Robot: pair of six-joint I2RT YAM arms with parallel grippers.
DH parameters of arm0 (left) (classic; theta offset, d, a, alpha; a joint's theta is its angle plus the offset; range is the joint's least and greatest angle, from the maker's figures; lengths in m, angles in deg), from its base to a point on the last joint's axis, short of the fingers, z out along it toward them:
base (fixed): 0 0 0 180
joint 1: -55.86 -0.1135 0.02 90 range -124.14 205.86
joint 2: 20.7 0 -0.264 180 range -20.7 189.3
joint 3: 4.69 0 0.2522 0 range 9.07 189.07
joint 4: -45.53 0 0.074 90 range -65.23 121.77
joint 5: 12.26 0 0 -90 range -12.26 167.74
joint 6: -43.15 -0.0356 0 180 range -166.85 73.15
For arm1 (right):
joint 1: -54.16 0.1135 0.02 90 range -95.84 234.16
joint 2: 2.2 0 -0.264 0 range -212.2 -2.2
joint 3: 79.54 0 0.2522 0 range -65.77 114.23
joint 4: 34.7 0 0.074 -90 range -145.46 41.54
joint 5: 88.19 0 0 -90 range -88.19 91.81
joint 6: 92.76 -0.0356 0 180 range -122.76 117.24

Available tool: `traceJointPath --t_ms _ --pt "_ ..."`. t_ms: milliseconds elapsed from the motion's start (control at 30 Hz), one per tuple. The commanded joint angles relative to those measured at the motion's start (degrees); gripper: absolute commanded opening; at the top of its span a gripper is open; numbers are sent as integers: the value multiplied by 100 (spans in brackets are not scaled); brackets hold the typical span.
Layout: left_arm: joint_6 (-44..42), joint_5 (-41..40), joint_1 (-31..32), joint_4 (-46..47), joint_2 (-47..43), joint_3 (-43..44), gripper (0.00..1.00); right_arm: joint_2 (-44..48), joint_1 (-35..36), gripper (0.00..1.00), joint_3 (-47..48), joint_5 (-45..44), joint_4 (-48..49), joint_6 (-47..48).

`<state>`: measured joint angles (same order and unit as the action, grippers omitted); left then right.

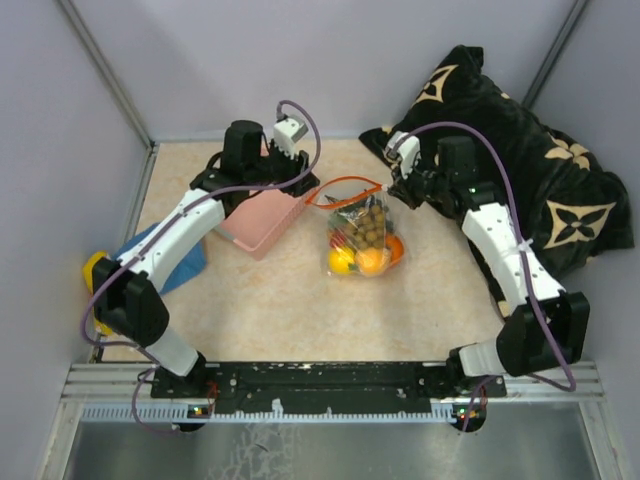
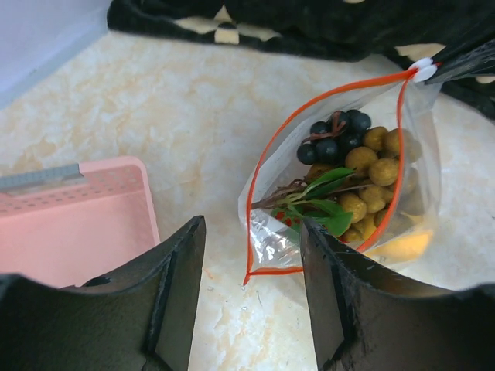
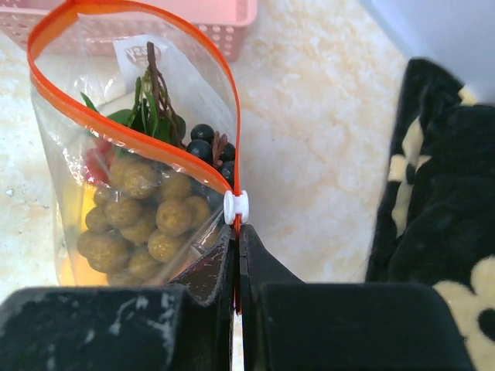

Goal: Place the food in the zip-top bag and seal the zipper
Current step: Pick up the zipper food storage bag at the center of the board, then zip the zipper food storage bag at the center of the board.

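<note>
The clear zip-top bag lies mid-table with its mouth gaping open. Inside are the food items: a tan berry cluster, dark grapes, green leaves, red pieces, and yellow and orange fruits. The red-orange zipper forms an open loop. Its white slider sits at the right end. My right gripper is shut on the zipper end just behind the slider. My left gripper is open. The zipper's left corner is up in the air between its fingers, untouched.
The pink basket sits just left of the bag, under my left arm, and shows in the left wrist view. A black pillow with gold patterns fills the back right. A blue-and-yellow cloth lies at the left wall.
</note>
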<state>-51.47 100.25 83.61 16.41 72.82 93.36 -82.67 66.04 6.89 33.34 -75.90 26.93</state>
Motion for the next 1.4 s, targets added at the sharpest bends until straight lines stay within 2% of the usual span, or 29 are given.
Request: traceJointPath --t_ms 0,167,467,700,1033,1133,1267,1367 --pt "-337 471 59 169 -522 -93 59 798 304 0 -294 21 895 216" --pt "-723 633 555 343 -804 -252 61 1350 461 0 -740 410 1281 227" --pt "-1595 952 1277 434 -748 -100 63 1949 822 0 -854 860 1127 426" --pt "-1979 1426 1339 988 -819 -523 67 2097 893 0 -870 1094 1003 454" --pt "-2358 2208 1339 878 -384 -138 65 2046 1074 0 -877 1146 984 505" --pt "-2370 2509 1339 805 -308 -108 59 2044 1101 0 -885 1141 992 502" --pt "-2381 2602 1339 654 -230 -56 34 2046 1115 0 -894 1105 942 535" --pt "-2477 2588 1339 472 -211 -12 19 2050 1115 0 -874 1002 820 627"
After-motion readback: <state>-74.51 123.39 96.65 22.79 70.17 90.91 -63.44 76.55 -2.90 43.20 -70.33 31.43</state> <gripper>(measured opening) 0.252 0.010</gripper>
